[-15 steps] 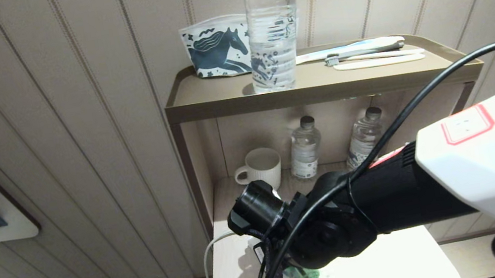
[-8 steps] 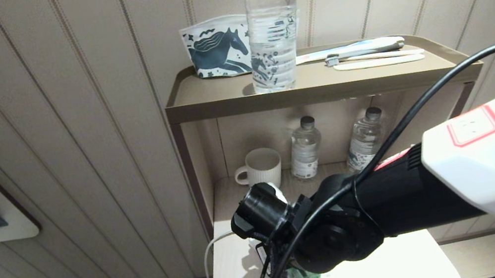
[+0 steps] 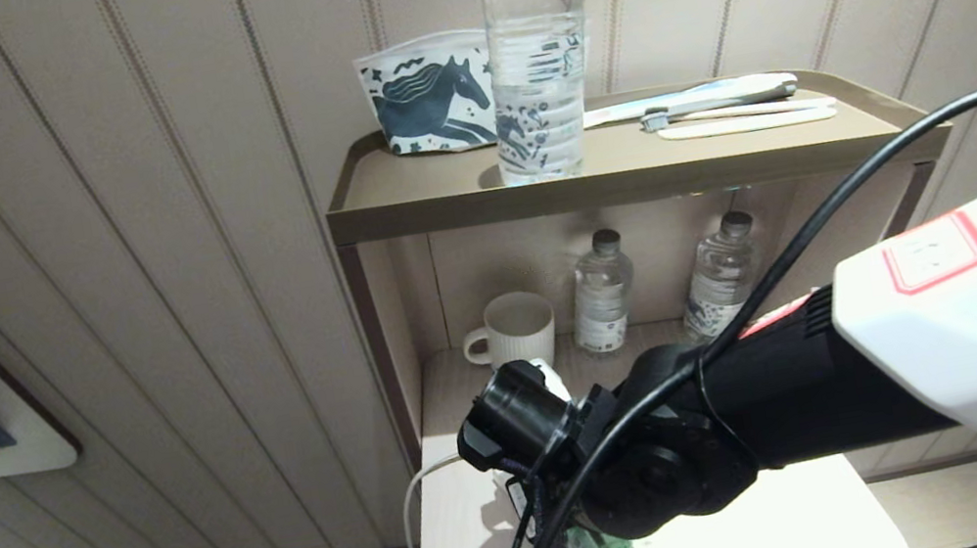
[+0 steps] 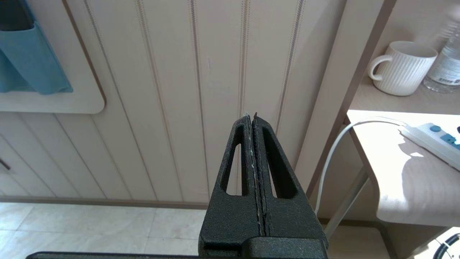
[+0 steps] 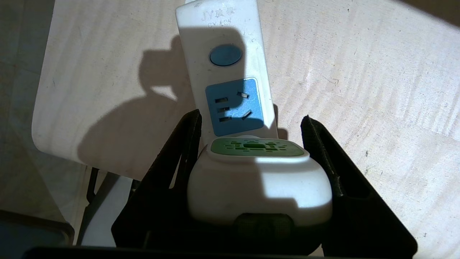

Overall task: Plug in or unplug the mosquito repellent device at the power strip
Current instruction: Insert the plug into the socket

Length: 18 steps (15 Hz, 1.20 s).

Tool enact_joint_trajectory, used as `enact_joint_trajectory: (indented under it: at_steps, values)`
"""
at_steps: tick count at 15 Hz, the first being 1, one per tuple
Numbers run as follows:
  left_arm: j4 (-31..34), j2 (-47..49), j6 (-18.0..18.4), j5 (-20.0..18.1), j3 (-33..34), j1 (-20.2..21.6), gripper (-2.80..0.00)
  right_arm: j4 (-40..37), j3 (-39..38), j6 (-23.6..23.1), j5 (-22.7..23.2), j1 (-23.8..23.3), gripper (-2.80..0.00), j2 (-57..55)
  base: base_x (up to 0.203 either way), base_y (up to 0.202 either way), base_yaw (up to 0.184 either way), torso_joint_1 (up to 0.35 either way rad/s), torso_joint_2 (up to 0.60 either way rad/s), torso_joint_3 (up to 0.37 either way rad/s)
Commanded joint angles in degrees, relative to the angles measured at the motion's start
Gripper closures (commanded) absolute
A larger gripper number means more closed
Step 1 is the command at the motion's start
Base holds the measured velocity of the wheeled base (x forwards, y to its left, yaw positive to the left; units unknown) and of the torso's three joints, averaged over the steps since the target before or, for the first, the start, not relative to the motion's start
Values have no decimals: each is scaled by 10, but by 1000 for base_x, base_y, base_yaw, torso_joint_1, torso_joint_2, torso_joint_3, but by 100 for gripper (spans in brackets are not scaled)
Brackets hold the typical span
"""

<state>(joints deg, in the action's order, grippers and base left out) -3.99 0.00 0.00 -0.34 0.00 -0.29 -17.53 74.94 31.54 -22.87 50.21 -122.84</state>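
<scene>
Grip unchanged over the last second: right gripper (image 5: 251,158) remained clamped on the mosquito repellent device (image 5: 258,180), shifting slightly above the power strip (image 5: 230,72), left gripper (image 4: 253,144) shut, so plugging stayed unfinished.

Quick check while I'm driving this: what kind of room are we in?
Likely a hotel room or bedroom: panelled wall, a shelf unit with water bottle, mug and toothbrush, and a power strip on a small table.

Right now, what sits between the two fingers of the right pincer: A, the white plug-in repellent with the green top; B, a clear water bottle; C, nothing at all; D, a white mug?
A: in the right wrist view the repellent sits between the fingers of the right pincer, over the power strip; the mug stands on the shelf.
</scene>
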Motion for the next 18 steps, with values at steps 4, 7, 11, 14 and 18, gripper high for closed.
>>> enact_joint_trajectory:
  at_steps: [4,7,11,14,18]
  values:
    - [-1,0,0,1,0,0,0,49,-31,8,-3,-10,0,-4,0,0,0,0,0,0]
    - [-1,0,0,0,0,0,0,79,-62,8,-4,-12,0,3,0,0,0,0,0,0]
    - [-1,0,0,0,0,0,0,97,-93,7,-3,-33,0,6,0,0,0,0,0,0]
    - [-1,0,-1,0,0,0,0,95,-89,3,3,-38,0,-1,0,0,0,0,0,0]
    - [-1,0,-1,0,0,0,0,92,-81,-19,22,-45,0,-8,0,0,0,0,0,0]
